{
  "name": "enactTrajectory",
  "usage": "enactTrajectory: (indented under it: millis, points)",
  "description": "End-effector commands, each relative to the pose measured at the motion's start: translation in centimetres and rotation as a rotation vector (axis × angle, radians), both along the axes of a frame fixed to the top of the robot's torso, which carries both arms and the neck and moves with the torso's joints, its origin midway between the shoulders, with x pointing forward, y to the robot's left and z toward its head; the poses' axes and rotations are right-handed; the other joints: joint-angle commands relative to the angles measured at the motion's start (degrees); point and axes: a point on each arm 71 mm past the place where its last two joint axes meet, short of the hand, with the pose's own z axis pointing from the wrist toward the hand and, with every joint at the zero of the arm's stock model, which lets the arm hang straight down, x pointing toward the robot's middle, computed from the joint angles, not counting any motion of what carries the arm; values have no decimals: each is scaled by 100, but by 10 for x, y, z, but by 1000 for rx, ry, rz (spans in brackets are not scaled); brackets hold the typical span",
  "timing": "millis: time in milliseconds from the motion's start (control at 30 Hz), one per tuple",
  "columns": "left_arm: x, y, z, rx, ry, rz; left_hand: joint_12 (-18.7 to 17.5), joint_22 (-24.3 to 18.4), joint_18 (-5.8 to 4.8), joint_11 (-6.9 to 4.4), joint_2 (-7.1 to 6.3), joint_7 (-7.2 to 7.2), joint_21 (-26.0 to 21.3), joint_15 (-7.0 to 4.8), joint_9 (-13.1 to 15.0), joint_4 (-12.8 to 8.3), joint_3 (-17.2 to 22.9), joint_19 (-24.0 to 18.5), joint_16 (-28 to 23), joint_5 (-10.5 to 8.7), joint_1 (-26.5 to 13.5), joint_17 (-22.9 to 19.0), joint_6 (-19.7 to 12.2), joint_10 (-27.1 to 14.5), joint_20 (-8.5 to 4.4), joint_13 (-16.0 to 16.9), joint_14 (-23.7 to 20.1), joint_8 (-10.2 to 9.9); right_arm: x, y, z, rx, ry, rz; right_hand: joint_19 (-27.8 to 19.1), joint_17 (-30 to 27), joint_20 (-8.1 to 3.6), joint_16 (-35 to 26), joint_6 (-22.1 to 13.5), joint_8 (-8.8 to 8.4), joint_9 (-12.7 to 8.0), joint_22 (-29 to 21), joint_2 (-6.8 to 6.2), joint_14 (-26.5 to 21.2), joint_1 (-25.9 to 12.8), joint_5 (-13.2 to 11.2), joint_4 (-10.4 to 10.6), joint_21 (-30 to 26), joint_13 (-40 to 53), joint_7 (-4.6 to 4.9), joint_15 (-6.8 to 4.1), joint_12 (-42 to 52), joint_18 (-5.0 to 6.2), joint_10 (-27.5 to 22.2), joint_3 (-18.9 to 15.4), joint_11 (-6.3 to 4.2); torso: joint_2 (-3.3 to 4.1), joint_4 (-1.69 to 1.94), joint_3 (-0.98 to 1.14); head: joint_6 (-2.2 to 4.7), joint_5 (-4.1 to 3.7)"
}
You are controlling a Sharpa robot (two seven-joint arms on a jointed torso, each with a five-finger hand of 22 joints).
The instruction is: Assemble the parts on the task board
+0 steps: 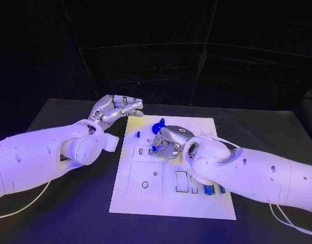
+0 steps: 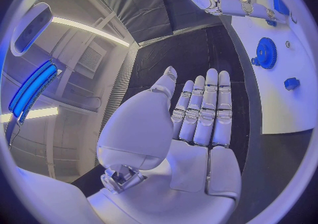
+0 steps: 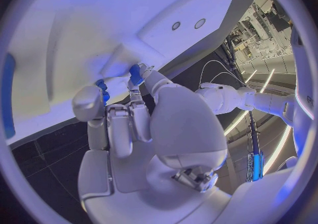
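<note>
Right hand (image 1: 172, 141) is over the task board (image 1: 200, 203), fingers curled over a small blue part (image 3: 135, 72), pinching it at the fingertips (image 3: 100, 95), over the board's upper middle. Whether the part is already seated, only resting on the board or still clear of it, I cannot tell; the fingers cover it.

Left hand (image 1: 116, 108) sits off the board's far left corner, fingers partly curled in the head view, straight and together in its own wrist view, holding nothing and touching nothing.

The risk, as I read it: that pinch is small and the part is hidden under the fingers, so a slightly tilted part could jam at its slot, or slip out if the hand presses off-axis. The board is not held down by the other hand, so a sideways push could shift it too.

Out from the hand: a blue gear (image 1: 158, 126) stands just beyond the right hand's fingers, a small blue peg (image 1: 137, 134) to its side, and more blue parts (image 1: 213, 189) lie near the right forearm, well back from the fingertips.
</note>
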Motion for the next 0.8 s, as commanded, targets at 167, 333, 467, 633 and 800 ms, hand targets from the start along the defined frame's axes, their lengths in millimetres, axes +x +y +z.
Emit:
enactTrajectory:
  millis: [167, 333, 467, 633, 800]
  points:
    - [0, -1, 1, -6, -3, -6, -21, -6, 35, 33, 16, 18, -25, 1, -5, -35, -1, 30, -20, 19, -36, 9, 17, 2, 0, -10, 47, -29, -2, -1, -9, -75, 25, -10, -28, 1023, 11, 4, 29, -2, 1, -16, -59, 504, -77, 70, -5, -28, 641, 5, 17, -53, -92, 13, 24, 30, 5, -2, 0, -6, 1]
    - [0, -1, 1, -5, -2, -6, -21, -6, 35, 33, 16, 18, -25, 1, -5, -35, -1, 30, -20, 19, -36, 9, 17, 2, 0, -10, 47, -29, -2, -1, -9, -83, 27, -9, -31, 1023, 14, 3, 20, -12, -2, -24, -91, 504, -110, 93, -2, -35, 634, 10, 19, -62, -91, 8, 20, 34, 1, -2, -2, -18, -7]
    - [0, -1, 1, -5, -2, -6, -21, -6, 35, 33, 16, 18, -25, 1, -5, -35, -1, 30, -20, 19, -36, 9, 17, 2, 0, -10, 47, -29, -2, 0, -10, -89, 31, -7, -35, 1022, 16, 2, 8, -22, -6, -34, -118, 503, -140, 107, 3, -42, 626, 16, 23, -73, -89, 1, 14, 39, 0, -5, -3, -21, -10]
    - [0, 0, 1, -5, -2, -5, -21, -6, 35, 33, 16, 18, -25, 1, -5, -35, -1, 30, -20, 19, -36, 9, 17, 2, 0, -10, 47, -29, -2, 0, -10, -95, 32, -6, -36, 1019, 19, 0, -4, -33, -10, -38, -141, 503, -164, 116, 6, -45, 613, 21, 26, -89, -89, -8, 9, 43, -1, -5, -2, -19, -11]
    - [0, 0, 1, -5, -2, -5, -21, -6, 35, 33, 16, 18, -25, 1, -5, -35, -1, 30, -20, 19, -36, 9, 17, 2, 0, -10, 47, -29, -2, 1, -11, -104, 35, -5, -40, 1014, 27, -2, -53, -67, -23, -52, -200, 501, -219, 135, 14, -56, 597, 40, 37, -109, -88, -21, -12, 58, 0, 1, -2, -28, -12]
